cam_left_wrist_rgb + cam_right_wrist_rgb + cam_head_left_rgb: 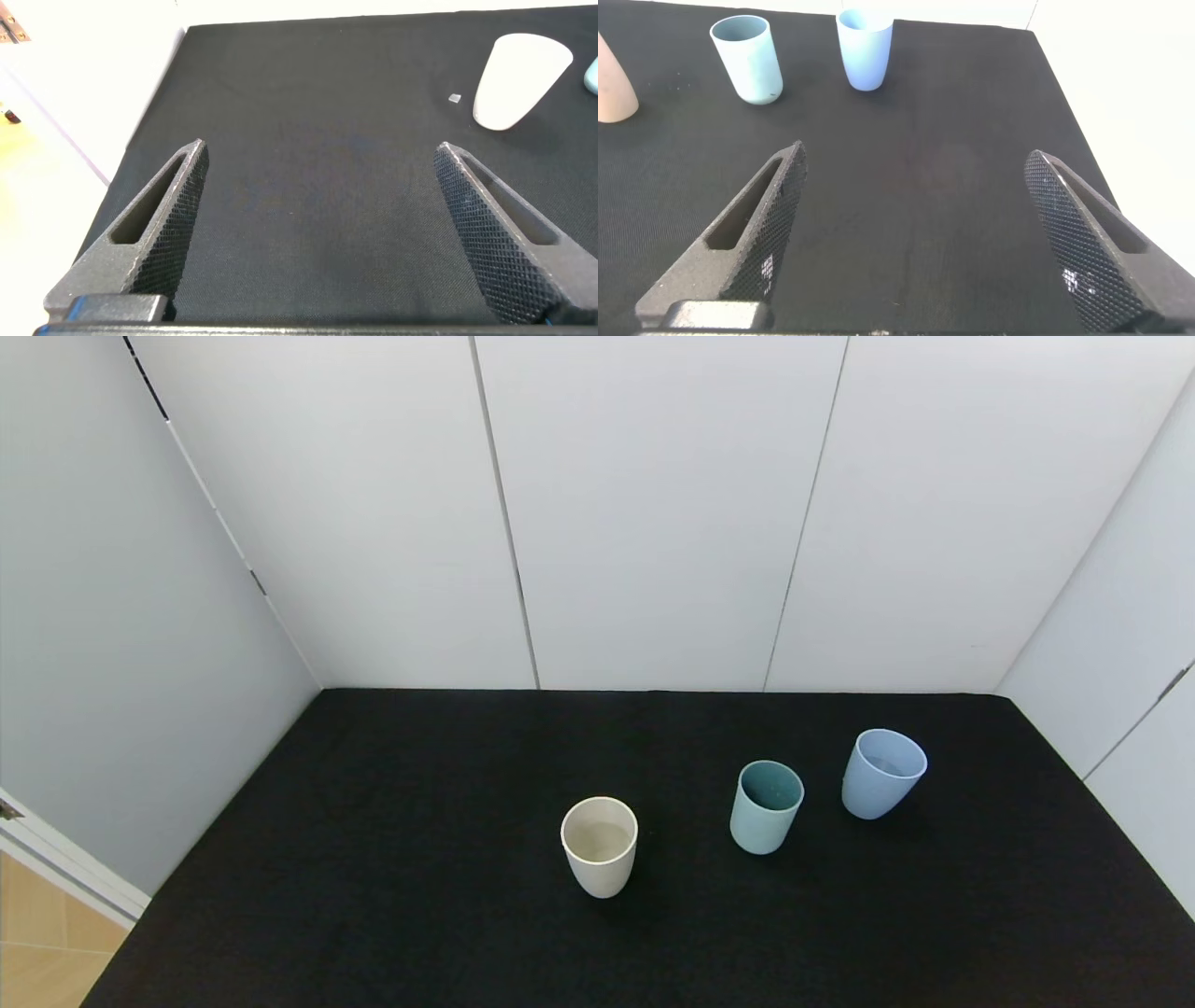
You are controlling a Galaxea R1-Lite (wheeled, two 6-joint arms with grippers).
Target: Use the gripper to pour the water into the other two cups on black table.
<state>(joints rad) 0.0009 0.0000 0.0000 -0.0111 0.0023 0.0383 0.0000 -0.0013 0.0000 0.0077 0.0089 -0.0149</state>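
Observation:
Three cups stand upright on the black table (392, 859). The cream-white cup (599, 847) is nearest the middle, the teal-green cup (766, 806) stands to its right, and the periwinkle-blue cup (883, 773) is farthest right and back. Water is barely visible inside the blue cup. Neither arm shows in the head view. My right gripper (915, 163) is open over bare cloth, with the teal cup (747, 58) and the blue cup (865, 49) well ahead of it. My left gripper (322, 154) is open too, empty, with the cream cup (519, 79) farther off.
White panel walls (653, 513) close the table at the back and on both sides. The table's left edge drops to a wooden floor (47, 943). A tiny pale speck (455, 97) lies on the cloth near the cream cup.

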